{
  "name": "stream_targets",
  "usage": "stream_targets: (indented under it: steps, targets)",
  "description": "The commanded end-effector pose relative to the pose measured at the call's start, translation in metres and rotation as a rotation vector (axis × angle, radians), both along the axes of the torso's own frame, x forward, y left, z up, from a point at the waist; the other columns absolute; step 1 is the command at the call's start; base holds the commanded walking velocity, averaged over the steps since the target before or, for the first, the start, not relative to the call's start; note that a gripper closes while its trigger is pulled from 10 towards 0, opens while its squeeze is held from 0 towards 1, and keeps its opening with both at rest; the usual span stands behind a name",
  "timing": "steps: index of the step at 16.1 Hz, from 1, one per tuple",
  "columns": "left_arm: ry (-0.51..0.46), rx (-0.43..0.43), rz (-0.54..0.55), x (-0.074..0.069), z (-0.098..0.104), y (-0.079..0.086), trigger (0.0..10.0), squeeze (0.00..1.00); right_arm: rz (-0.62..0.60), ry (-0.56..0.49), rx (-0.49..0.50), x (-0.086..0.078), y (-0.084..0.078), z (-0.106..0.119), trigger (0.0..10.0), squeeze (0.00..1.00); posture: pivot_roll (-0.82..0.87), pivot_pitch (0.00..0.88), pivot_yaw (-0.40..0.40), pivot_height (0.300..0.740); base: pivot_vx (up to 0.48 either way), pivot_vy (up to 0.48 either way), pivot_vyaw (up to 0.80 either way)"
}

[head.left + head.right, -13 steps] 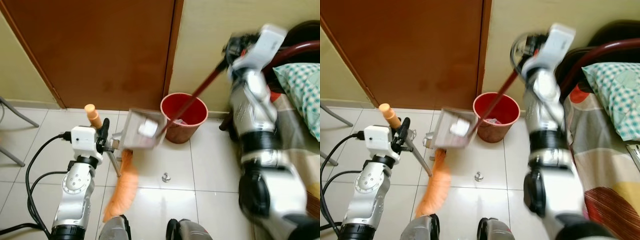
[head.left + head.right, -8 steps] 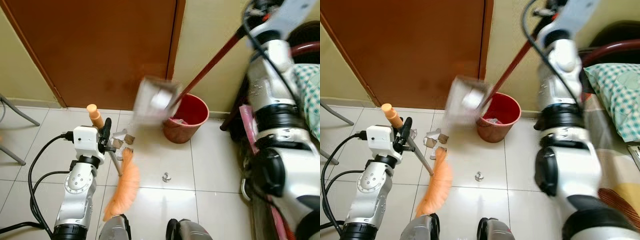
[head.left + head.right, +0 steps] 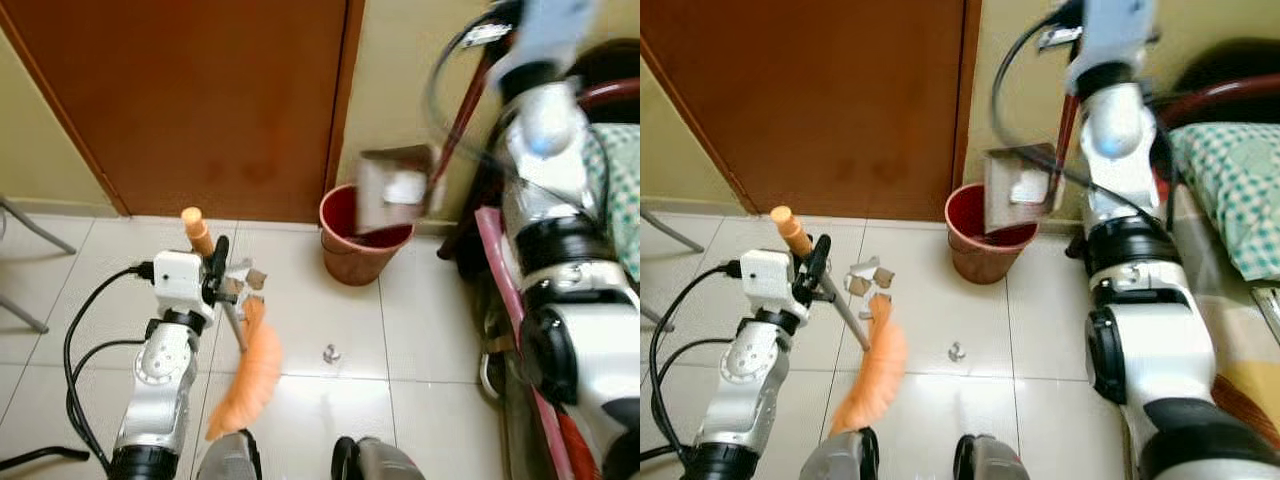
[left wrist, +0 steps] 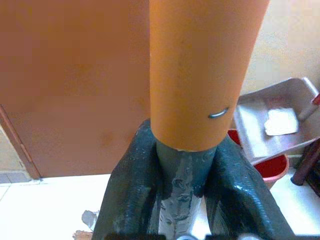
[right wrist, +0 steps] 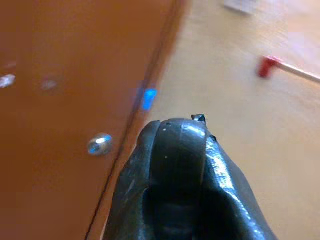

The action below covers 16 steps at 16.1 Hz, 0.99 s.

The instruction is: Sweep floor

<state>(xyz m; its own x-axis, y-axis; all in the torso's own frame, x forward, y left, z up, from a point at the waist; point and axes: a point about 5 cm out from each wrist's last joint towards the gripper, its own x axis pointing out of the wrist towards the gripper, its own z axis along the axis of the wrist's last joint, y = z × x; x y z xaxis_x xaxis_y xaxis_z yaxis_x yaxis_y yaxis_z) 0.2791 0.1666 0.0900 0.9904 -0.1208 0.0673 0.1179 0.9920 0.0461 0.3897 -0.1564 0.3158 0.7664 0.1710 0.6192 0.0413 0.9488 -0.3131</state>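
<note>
Red bin (image 3: pixel 362 243) on the tiled floor (image 3: pixel 420 330) against the wall, beside the brown door (image 3: pixel 200 100); no litter shows inside it, though the dustpan hides part of its mouth. Grey dustpan (image 3: pixel 395 188) raised and tilted directly above the bin's mouth, a white scrap (image 3: pixel 405 187) lying in its tray. Its dark red handle (image 3: pixel 455 130) runs up to the right gripper (image 5: pixel 177 165), held high; the wrist view shows the two black fingers (image 5: pixel 180 150) pressed together, apparently around the handle. Left gripper (image 4: pixel 182 175) low at the robot's left, fingers (image 4: pixel 130 190) clamped on the grey shaft of the broom (image 3: pixel 250 365), just below its orange grip (image 4: pixel 200 70); the orange bristles rest on the floor before the robot's feet. Torn scraps (image 3: pixel 865 280) lie just beyond the bristles, and a small crumpled piece (image 3: pixel 330 353) sits farther right. No legible writing or labels.
</note>
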Motion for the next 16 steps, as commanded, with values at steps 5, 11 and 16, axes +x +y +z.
stream_targets:
  steps: [5, 11, 16]
  targets:
    - [0.075, 0.0, -0.002, -0.005, -0.015, 0.002, 10.0, 0.0, 0.069, -0.097, -0.175, -0.009, 0.034, -0.009, 10.0, 0.0, 0.01, 0.106, -0.071, 0.74, 0.0, 0.0, 0.0]
    - [0.072, 0.002, 0.002, -0.006, -0.014, 0.002, 10.0, 0.0, 0.194, -0.104, -0.376, -0.018, 0.064, -0.034, 10.0, 0.0, 0.02, 0.108, -0.081, 0.74, 0.0, 0.0, 0.0]
    - [0.075, -0.001, 0.003, -0.006, -0.016, -0.001, 10.0, 0.0, 0.219, -0.153, -0.442, -0.024, 0.072, -0.037, 10.0, 0.0, 0.01, 0.109, -0.083, 0.74, 0.0, 0.0, 0.0]
